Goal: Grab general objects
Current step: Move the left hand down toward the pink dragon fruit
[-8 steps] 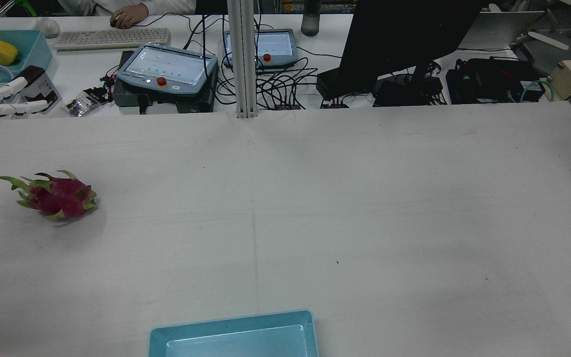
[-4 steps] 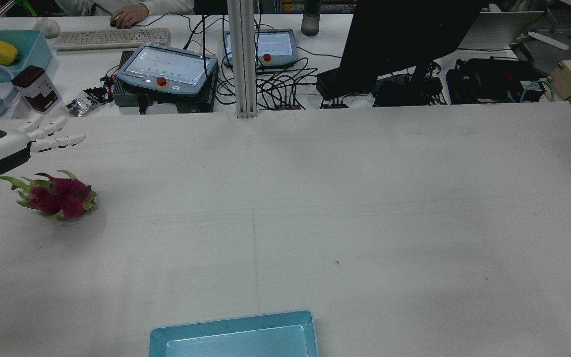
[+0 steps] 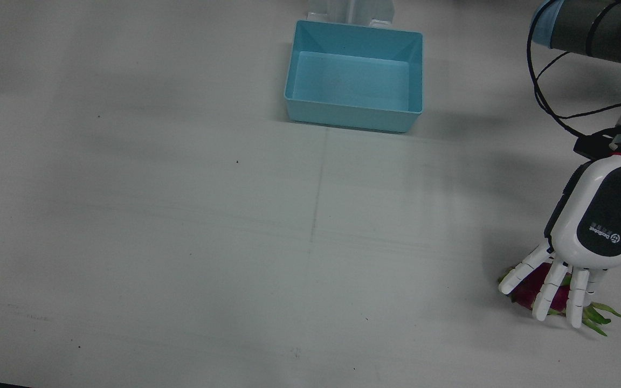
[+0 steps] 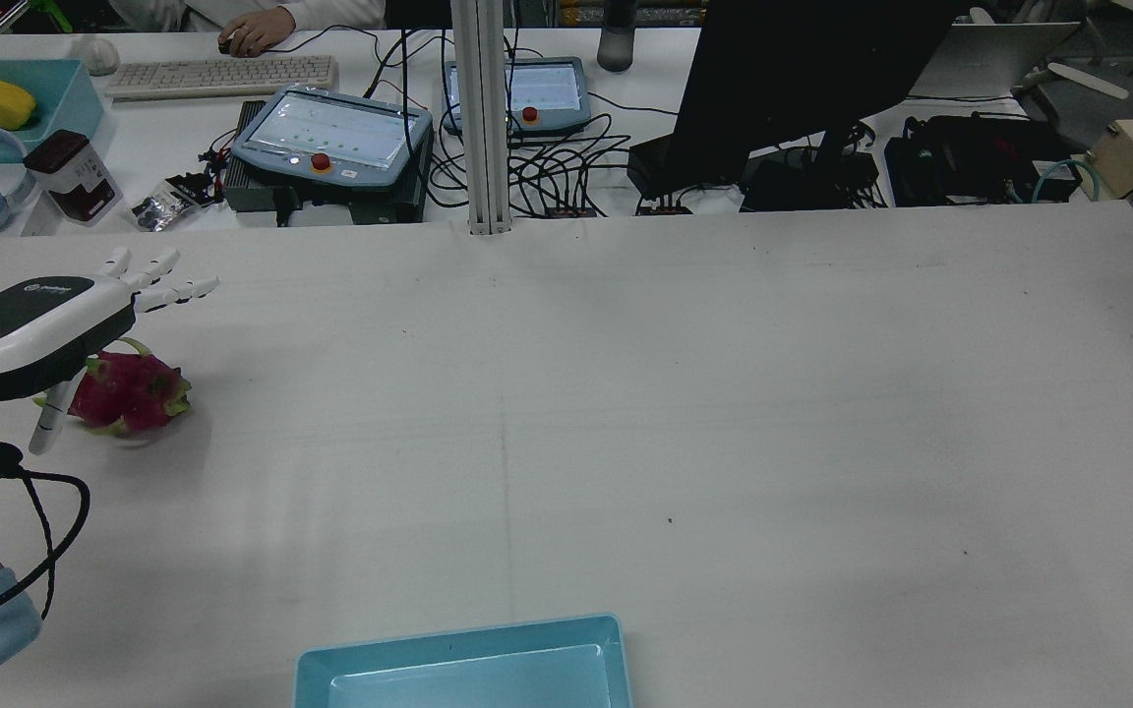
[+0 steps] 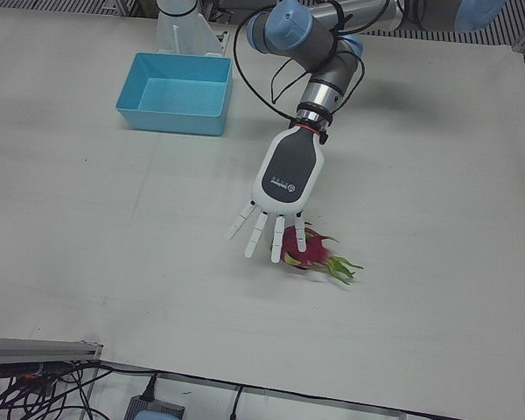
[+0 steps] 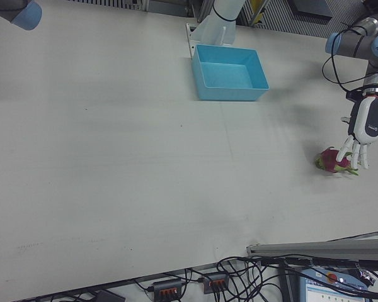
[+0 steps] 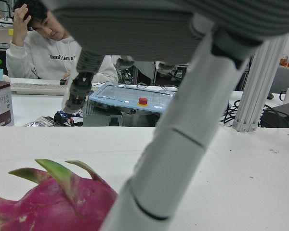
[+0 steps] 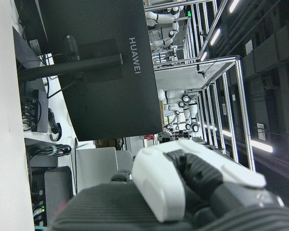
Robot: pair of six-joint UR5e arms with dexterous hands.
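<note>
Left-front view: left robot hand (image 5: 287, 179) over dragon fruit (image 5: 313, 254) on desk (image 5: 114, 227), fingers spread, holding nothing; grasp not yet made, lift pending; right robot hand's state not discernible.

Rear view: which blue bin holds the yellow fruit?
The far blue bin on the back desk at upper left; the near bin before the robot is empty.

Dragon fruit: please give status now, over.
Left hand open, fingers spread above fruit. Dragon fruit on table, not gripped. Right hand not on table views. Path clear.
</note>
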